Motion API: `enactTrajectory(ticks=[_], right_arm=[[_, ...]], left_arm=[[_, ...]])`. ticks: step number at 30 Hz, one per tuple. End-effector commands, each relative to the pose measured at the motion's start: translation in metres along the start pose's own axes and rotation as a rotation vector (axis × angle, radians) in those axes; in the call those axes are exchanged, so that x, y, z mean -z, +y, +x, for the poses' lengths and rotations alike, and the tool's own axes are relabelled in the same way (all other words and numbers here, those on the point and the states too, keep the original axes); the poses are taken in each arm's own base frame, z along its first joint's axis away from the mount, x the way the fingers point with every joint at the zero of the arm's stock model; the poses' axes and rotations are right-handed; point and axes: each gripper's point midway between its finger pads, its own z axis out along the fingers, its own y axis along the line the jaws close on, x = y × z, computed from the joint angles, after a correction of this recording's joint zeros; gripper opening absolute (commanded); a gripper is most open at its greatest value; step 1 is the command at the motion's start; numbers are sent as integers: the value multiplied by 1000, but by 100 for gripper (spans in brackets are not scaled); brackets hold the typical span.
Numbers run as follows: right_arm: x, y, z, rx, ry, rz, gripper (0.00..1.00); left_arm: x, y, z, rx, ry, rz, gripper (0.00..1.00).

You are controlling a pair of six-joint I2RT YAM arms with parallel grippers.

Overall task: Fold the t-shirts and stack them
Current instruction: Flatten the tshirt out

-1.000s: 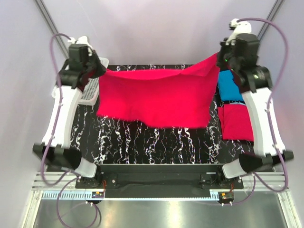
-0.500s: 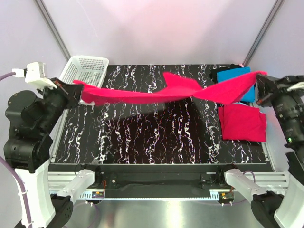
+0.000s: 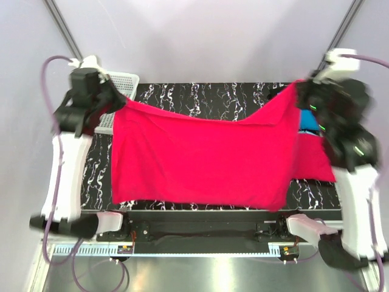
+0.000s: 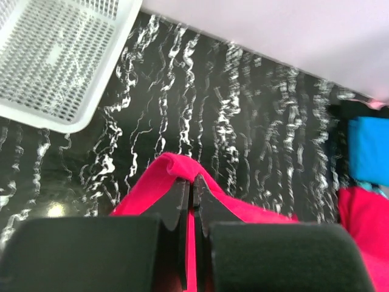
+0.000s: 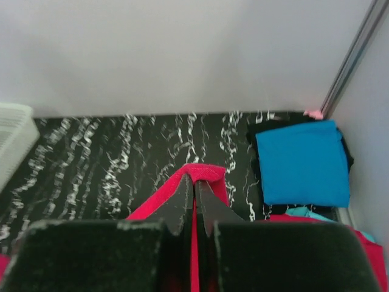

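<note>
The left gripper [image 4: 192, 182] is pinched nearly closed on a small fold of the pinkish-red t-shirt [image 3: 200, 158], the cloth bunching up over its fingertips. The right gripper [image 5: 196, 182] is closed in the same way on another fold of the same shirt. Both are raised above the black marbled table [image 3: 200, 100].

The shirt hangs between the two grippers as one wide sheet. Its top edge runs from one gripper to the other and sags a little midway between them. The rest drops below and toward the arm bases, and the lower hem lies close to the near table edge in the overhead view. Whether that hem touches the table cannot be told.

Below and ahead of the left gripper, off to its left, sits the white mesh basket [image 4: 55, 67]. Ahead of the right gripper and to its right, down on the table, lies the turquoise t-shirt [image 5: 301, 161], folded flat, with a black t-shirt [image 5: 254, 130] showing as a dark border under it. Nearer than those, just to the right of the hanging sheet, lies a second pinkish-red t-shirt [image 3: 316, 161], folded on the table under the right arm.
</note>
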Motion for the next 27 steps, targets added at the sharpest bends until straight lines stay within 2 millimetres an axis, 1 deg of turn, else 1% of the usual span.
enactTrajectory(ticks=[1,2,3,4,5,6,7,8,9,10,11,12,13,14,15,16,17,18,19,20,21,22,23,24,25,26,27], right_arm=[[-93,-2,60,19,99,63,0],[-125,-2,93,33,181,81,0],[-144,0,104,28,189,84,0],[-162,1,118,31,215,85,0],[-191,0,153,43,285,94,0],[-210,-1,152,31,270,91,0],[-236,-3,187,37,343,98,0],[-249,-4,194,38,355,100,0],[-263,-3,184,39,327,87,0],[-274,-5,188,46,331,90,0],[-293,-6,213,62,371,89,0],[-304,-6,202,80,343,84,0],[-319,-11,223,82,372,92,0],[-327,-13,225,110,374,86,0],[-335,-15,214,116,351,83,0],[-344,-20,229,119,373,90,0],[-349,-28,231,116,377,97,0],[-354,-25,222,101,359,68,0],[-360,-28,233,99,374,67,0],[-363,-27,230,101,370,49,4],[-365,-29,233,103,378,49,15],[-367,-28,241,106,393,43,26],[-367,-27,242,109,399,35,37],[-366,-28,246,109,409,40,39],[-364,-27,247,107,415,33,41],[-363,-24,246,104,416,21,43],[-358,-24,245,96,421,22,44]], left_arm=[[-98,7,26,80,92,-104,0],[-117,8,36,92,121,-119,0],[-132,3,41,95,136,-120,0],[-172,7,66,127,219,-154,0],[-187,3,74,132,245,-154,0],[-203,-5,63,146,225,-151,0],[-232,1,82,138,277,-182,0],[-248,1,86,136,291,-190,0],[-255,-8,62,146,240,-177,0],[-264,-6,63,139,253,-189,0],[-290,6,80,136,294,-225,0],[-295,-2,61,141,252,-199,0],[-304,4,62,139,250,-214,0],[-315,18,65,140,243,-257,0],[-320,27,64,150,237,-275,0],[-325,36,64,159,231,-291,0],[-330,50,62,174,226,-314,0],[-338,58,70,178,242,-321,0],[-342,64,70,183,232,-336,0],[-344,76,71,181,224,-367,17],[-345,78,71,173,220,-358,41],[-350,75,62,148,183,-327,72],[-350,75,61,133,171,-319,89],[-352,81,69,114,182,-325,99],[-350,74,57,110,142,-292,99],[-349,71,55,105,138,-278,99],[-346,68,51,100,125,-260,99]])
